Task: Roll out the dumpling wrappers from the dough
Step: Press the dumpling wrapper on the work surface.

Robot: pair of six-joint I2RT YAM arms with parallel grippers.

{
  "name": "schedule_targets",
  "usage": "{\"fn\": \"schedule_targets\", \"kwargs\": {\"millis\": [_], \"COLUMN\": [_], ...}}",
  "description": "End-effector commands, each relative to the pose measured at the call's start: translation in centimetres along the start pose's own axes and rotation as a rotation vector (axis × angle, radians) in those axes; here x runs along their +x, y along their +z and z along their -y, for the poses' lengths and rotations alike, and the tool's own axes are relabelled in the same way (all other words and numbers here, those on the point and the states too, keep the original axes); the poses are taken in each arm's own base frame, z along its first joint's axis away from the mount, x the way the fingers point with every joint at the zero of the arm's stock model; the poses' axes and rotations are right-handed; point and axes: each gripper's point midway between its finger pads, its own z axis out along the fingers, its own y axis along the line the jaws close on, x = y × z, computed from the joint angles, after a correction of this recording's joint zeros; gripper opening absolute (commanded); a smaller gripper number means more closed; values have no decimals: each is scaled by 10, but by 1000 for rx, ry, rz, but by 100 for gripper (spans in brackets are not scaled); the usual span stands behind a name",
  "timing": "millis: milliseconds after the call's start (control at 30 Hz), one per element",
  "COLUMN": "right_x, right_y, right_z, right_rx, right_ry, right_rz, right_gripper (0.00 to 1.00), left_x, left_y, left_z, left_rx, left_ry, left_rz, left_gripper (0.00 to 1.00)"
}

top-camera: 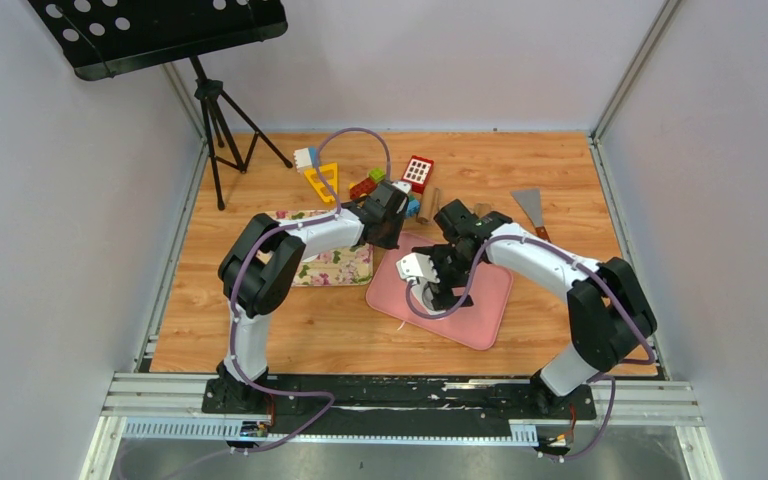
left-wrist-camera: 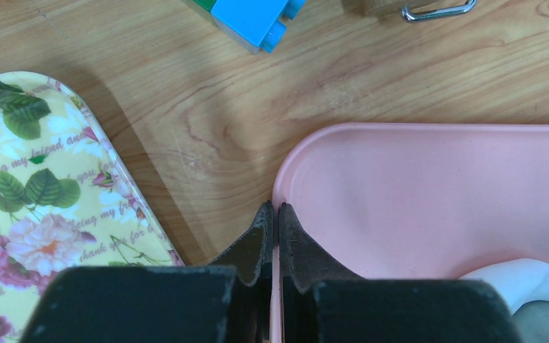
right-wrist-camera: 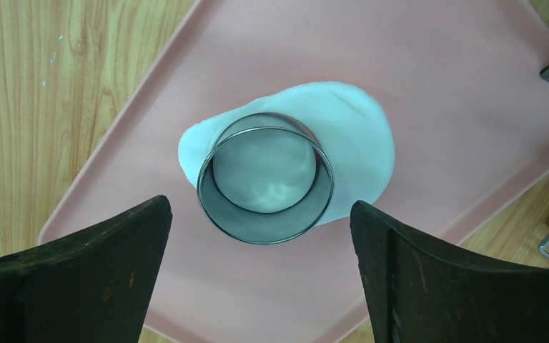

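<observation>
A flattened irregular sheet of white dough point(right-wrist-camera: 357, 139) lies on the pink tray point(right-wrist-camera: 465, 64). A small metal ring point(right-wrist-camera: 265, 232) stands upright on the sheet, with dough showing inside it. My right gripper point(right-wrist-camera: 259, 207) hangs above the ring, open wide, with both fingers clear of it. In the top view the right gripper point(top-camera: 447, 292) covers the dough. My left gripper point(left-wrist-camera: 277, 209) is shut on the rim of the pink tray point(left-wrist-camera: 400, 186) at its far left corner. A bit of dough point(left-wrist-camera: 522, 275) shows at the lower right of the left wrist view. A dumpling wrapper is partly in view on the floral tray, under my left arm.
A floral tray point(top-camera: 335, 262) lies left of the pink tray point(top-camera: 480, 320). Toy blocks point(top-camera: 415, 172), a yellow triangle point(top-camera: 322, 180) and a scraper point(top-camera: 530, 205) sit along the back. A blue block point(left-wrist-camera: 254, 18) lies beyond the left gripper. A music stand point(top-camera: 210, 110) stands at the far left.
</observation>
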Motion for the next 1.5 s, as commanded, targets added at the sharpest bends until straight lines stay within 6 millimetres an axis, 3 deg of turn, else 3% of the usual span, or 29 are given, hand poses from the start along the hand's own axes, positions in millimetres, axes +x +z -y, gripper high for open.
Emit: {"fn": "schedule_targets", "kwargs": {"millis": [0, 267, 700, 967, 1200, 1467], "right_x": [-8, -1, -4, -4, 9, 19], "right_y": [7, 15, 17, 12, 23, 27], "right_z": [8, 11, -2, -2, -7, 2], "right_rx": [12, 52, 50, 140, 170, 229], "right_ry": [12, 48, 179, 346, 453, 569], "right_rz": [40, 7, -9, -21, -58, -99], "right_gripper": [96, 92, 66, 62, 61, 61], "left_x": [32, 34, 34, 34, 34, 32], "left_y": [2, 3, 4, 4, 3, 2], "left_z": [1, 1, 0, -1, -2, -3], "left_rx": [-7, -7, -12, -20, -25, -32], "left_ry": [31, 30, 31, 29, 26, 31], "left_rz": [-110, -117, -116, -116, -115, -109], "left_gripper": [0, 0, 0, 0, 0, 0]}}
